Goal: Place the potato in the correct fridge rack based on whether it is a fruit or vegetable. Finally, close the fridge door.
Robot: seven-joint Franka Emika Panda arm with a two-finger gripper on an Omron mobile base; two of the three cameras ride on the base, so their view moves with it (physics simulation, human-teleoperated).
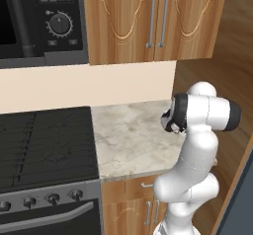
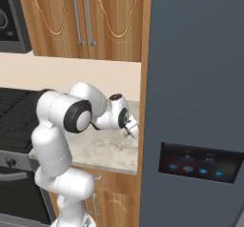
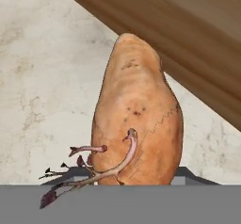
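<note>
- One potato (image 3: pixel 136 119) lies on the desk (image 3: pixel 42 77), between our fingers; whether they grip it we cannot tell.
- Its thick, sprouted end may slip during lifting.

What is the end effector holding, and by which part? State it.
Cannot tell: the potato sits between the end effector fingertips at its sprouted end, grip unconfirmed.

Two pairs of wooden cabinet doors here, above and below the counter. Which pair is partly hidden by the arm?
The lower cabinet doors under the marble counter; the arm covers their right side. The upper cabinet doors are fully visible.
</note>
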